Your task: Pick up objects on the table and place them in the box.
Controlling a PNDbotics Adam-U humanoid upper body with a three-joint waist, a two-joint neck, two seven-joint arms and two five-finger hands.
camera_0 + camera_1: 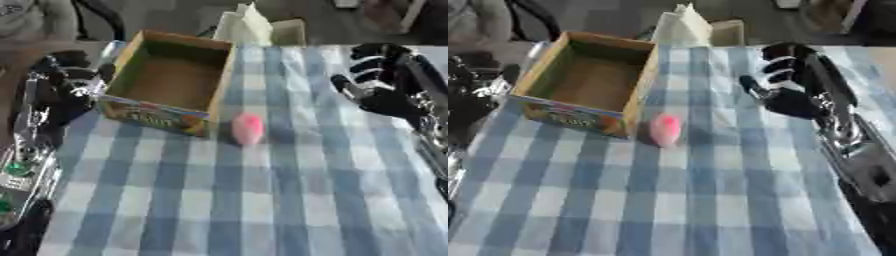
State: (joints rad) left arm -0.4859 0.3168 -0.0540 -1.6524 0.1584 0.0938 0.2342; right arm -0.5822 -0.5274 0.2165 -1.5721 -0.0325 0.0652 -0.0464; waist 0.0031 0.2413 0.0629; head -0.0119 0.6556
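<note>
A small pink rounded object (pixel 248 128) lies on the blue-and-white checked tablecloth, just right of the box's near right corner. The open cardboard box (pixel 172 81) with a colourful printed front stands at the upper left; its inside looks empty. My right hand (pixel 785 82) hovers over the cloth to the right of the pink object, fingers curled, holding nothing. My left hand (pixel 66 87) sits at the box's left wall, dark and blurred, so its fingers are hard to read.
A white folded paper or bag (pixel 245 26) stands behind the box at the table's far edge. The checked cloth (pixel 262 200) stretches bare toward the near edge. My left forearm (pixel 26 160) runs along the left side.
</note>
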